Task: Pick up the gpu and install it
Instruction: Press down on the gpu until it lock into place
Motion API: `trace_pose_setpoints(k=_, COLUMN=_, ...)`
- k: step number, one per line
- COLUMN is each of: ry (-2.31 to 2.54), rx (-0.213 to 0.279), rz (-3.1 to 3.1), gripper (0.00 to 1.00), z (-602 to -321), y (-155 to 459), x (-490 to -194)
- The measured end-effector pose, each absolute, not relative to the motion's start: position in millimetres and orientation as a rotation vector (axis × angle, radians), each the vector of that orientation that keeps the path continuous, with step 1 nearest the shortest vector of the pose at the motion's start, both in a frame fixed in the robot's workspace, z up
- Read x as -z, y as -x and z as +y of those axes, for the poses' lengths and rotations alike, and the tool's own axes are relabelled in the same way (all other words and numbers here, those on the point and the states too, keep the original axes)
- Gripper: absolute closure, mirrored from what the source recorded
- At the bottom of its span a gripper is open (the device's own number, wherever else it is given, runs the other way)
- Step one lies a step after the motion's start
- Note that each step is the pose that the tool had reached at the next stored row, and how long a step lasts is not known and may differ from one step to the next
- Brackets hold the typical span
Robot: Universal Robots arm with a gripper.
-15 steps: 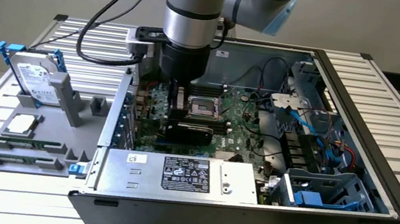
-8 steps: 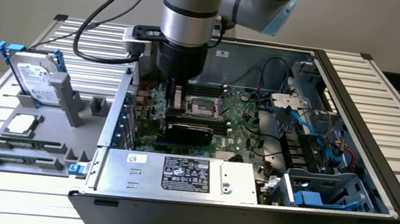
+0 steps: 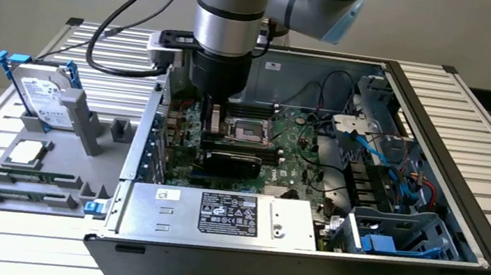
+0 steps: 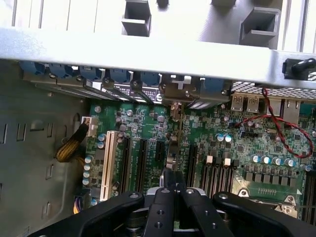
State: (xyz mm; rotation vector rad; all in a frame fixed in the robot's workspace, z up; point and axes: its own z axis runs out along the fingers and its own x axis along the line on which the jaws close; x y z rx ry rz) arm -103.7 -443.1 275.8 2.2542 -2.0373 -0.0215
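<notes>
The gpu [image 4: 173, 148] appears edge-on in the wrist view as a thin card standing upright over the green motherboard [image 4: 232, 148]. It lies in line with the black expansion slots, and its silvery end bracket [image 4: 178, 94] sits against the case's rear wall. My gripper [image 4: 174, 181] is shut on the card's upper edge, with black fingers [image 4: 163, 202] on either side. In the exterior view my gripper [image 3: 214, 121] reaches straight down into the open computer case [image 3: 463, 199], just on the exterior view's left of the processor socket [image 3: 251, 132]. The arm hides little of the card there.
A silver hard drive with blue rails [image 3: 45, 92] stands in a grey holder at the exterior view's left, with memory sticks [image 3: 24, 179] and a chip [image 3: 27, 151] in front of it. The power supply [image 3: 217, 215], drive cage [image 3: 402, 234] and loose cables [image 3: 383, 161] crowd the case. A red wire [image 4: 291, 133] loops near the rear ports.
</notes>
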Motion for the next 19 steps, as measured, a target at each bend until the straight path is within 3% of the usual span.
trace_pose_setpoints(k=9, ry=-2.255, rx=0.022, rz=-2.036, gripper=0.89, z=-443, y=104, x=-300)
trace_pose_setpoints(k=19, ry=-2.257, rx=0.023, rz=-2.033, gripper=0.89, z=-443, y=104, x=-301)
